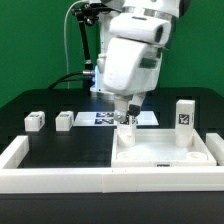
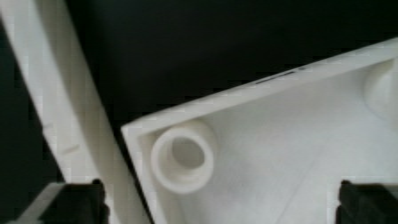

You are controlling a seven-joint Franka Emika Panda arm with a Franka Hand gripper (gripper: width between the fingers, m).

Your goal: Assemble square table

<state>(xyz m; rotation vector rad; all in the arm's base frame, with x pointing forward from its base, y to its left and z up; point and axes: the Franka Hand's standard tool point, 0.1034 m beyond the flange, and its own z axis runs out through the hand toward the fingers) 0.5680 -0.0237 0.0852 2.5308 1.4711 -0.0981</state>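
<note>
Rail (image 1: 60,178) fronts tabletop (image 1: 165,158), jaws parted above white tray's corner.

No legible txt, nos. or brand names. Only signs are black-white square tags, patterns w/o letters: one on the tall leg block (image 1: 185,114), small ones on the far-left leg block (image 1: 35,121) and the leg block beside it (image 1: 65,119), several on the marker board (image 1: 100,118). Too small to decode.
</note>
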